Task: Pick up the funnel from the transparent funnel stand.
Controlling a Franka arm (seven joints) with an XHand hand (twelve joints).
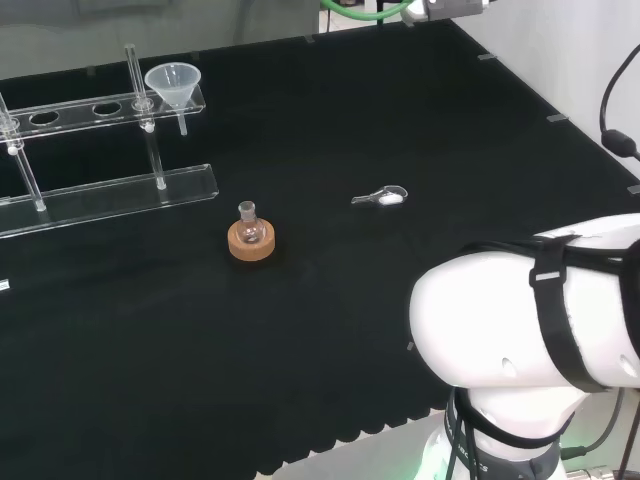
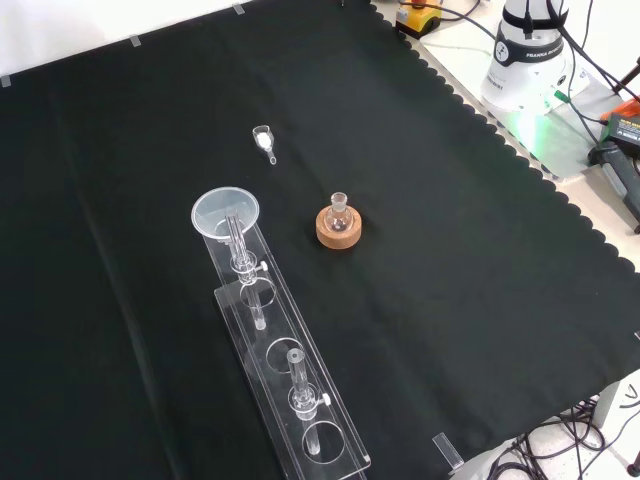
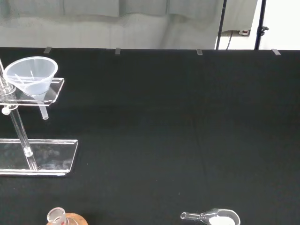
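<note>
A clear funnel (image 1: 173, 84) sits in the end hole of the transparent funnel stand (image 1: 110, 190), its stem hanging below the upper shelf. In the front view the funnel (image 2: 226, 214) is at the far end of the stand (image 2: 290, 400). The wrist view has the funnel (image 3: 32, 75) resting on the stand's upper shelf (image 3: 55, 89), some way off across the cloth.
A small round flask (image 1: 249, 226) stands on a cork ring (image 1: 251, 243) in the middle of the cloth. A clear scoop with white powder (image 1: 384, 197) lies to its right in the head view. The arm's white links (image 1: 530, 320) are at the head view's lower right.
</note>
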